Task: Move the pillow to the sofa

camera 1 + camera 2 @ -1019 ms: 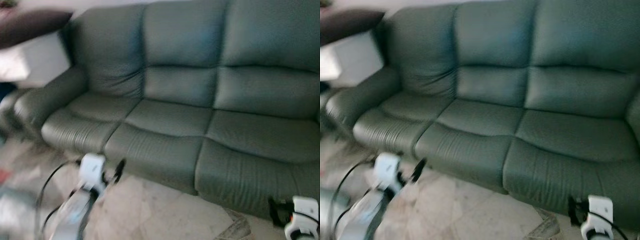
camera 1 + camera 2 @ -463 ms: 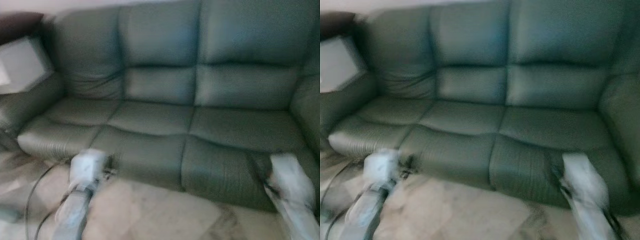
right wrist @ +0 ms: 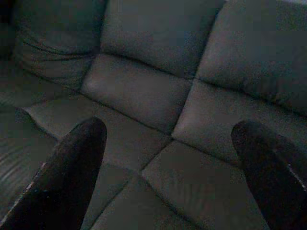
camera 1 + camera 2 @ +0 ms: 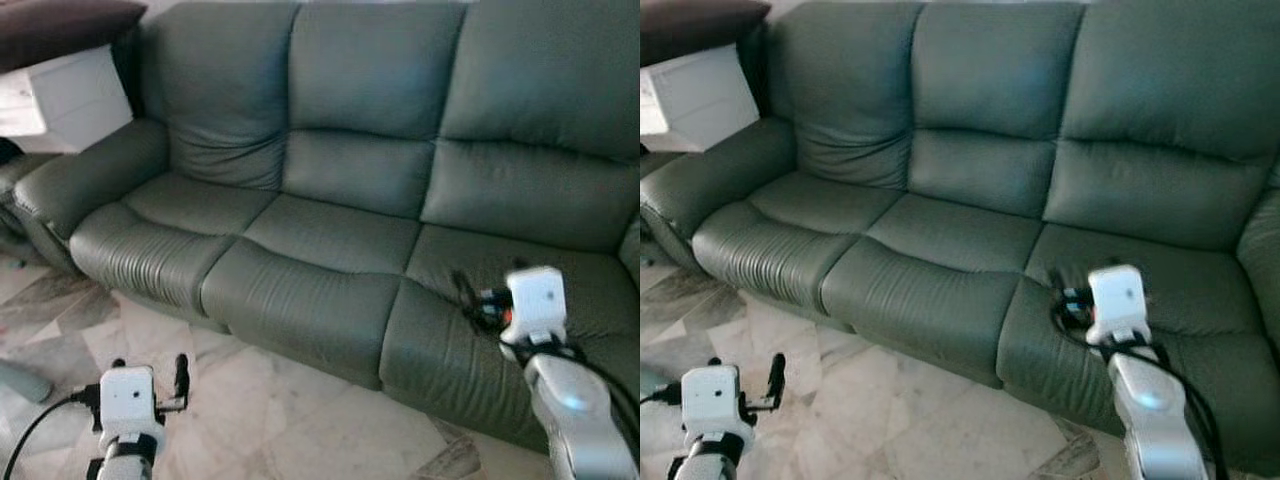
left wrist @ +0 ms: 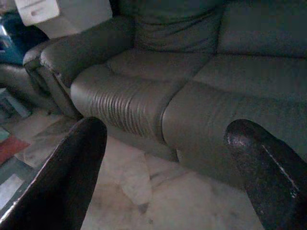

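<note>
A dark green leather three-seat couch (image 4: 350, 200) stands on a pale marble-patterned tile floor (image 4: 290, 430). Beside its left armrest stands a white cabinet (image 4: 60, 100) with a dark pillow on top.

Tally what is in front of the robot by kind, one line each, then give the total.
Green sofa: 1
White cabinet: 1
Dark cushion on top of the cabinet: 1
Robot grippers: 2, the left gripper over the floor, the right gripper over the sofa seat
Total: 5
</note>
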Controlling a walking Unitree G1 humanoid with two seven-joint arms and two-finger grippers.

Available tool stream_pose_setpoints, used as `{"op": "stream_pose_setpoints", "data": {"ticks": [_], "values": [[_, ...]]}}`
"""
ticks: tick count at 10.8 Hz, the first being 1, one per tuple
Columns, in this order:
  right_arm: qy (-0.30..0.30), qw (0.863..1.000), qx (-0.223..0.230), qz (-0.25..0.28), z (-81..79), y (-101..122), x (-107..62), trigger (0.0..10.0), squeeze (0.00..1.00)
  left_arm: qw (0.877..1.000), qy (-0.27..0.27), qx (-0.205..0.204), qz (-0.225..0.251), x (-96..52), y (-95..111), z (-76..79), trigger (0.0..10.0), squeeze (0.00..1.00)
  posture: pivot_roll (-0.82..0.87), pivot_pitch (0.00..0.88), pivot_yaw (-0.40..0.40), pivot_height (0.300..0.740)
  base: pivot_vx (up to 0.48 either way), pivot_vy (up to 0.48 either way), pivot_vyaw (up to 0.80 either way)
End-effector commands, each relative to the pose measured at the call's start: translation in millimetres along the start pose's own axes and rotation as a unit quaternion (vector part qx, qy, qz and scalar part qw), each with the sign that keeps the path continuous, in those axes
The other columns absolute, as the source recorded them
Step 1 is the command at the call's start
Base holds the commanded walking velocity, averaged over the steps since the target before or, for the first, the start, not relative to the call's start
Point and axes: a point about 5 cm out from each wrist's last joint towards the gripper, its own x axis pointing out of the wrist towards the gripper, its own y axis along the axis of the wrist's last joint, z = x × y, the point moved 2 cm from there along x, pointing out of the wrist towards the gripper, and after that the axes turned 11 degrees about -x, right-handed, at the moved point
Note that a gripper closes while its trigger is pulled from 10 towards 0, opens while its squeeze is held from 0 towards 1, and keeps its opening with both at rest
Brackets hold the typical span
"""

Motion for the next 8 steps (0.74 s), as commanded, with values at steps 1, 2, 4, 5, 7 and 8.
{"op": "stream_pose_setpoints", "data": {"ticks": [1,2,4,5,7,8], "values": [[0.021,1.000,0.009,0.011,-7.0,8,5.2,10.0,0.00,1.000,0.003,0.010,0.013,3.4,10,-1.5,10.0,0.00,-0.26,0.000,0.065,0.740,0.000,0.000,0.00],[0.045,0.999,0.015,0.018,-17.2,14,15.1,10.0,0.00,1.000,0.004,0.007,0.015,4.7,12,-1.8,10.0,0.00,-0.24,0.000,0.060,0.740,0.000,0.000,0.00],[0.080,0.996,0.022,0.029,-33.2,25,27.6,10.0,0.00,1.000,0.015,-0.002,0.026,4.0,20,-5.8,10.0,0.00,-0.20,0.000,0.044,0.740,0.000,0.000,0.00],[0.086,0.996,0.024,0.028,-37.1,24,32.8,10.0,0.00,0.998,0.057,-0.015,0.016,-1.8,18,-15.4,10.0,0.00,-0.17,0.000,0.040,0.740,0.000,0.000,0.00],[0.082,0.996,0.032,0.024,-36.6,23,34.4,10.0,0.00,0.998,0.056,-0.009,0.018,-3.7,19,-17.7,10.0,0.00,-0.17,0.000,0.048,0.740,0.000,0.000,0.00],[0.079,0.996,0.036,0.020,-37.4,20,34.9,10.0,0.00,0.998,0.052,-0.007,0.022,-0.4,22,-14.4,10.0,0.00,-0.16,0.000,0.052,0.740,0.000,0.000,0.00]]}}
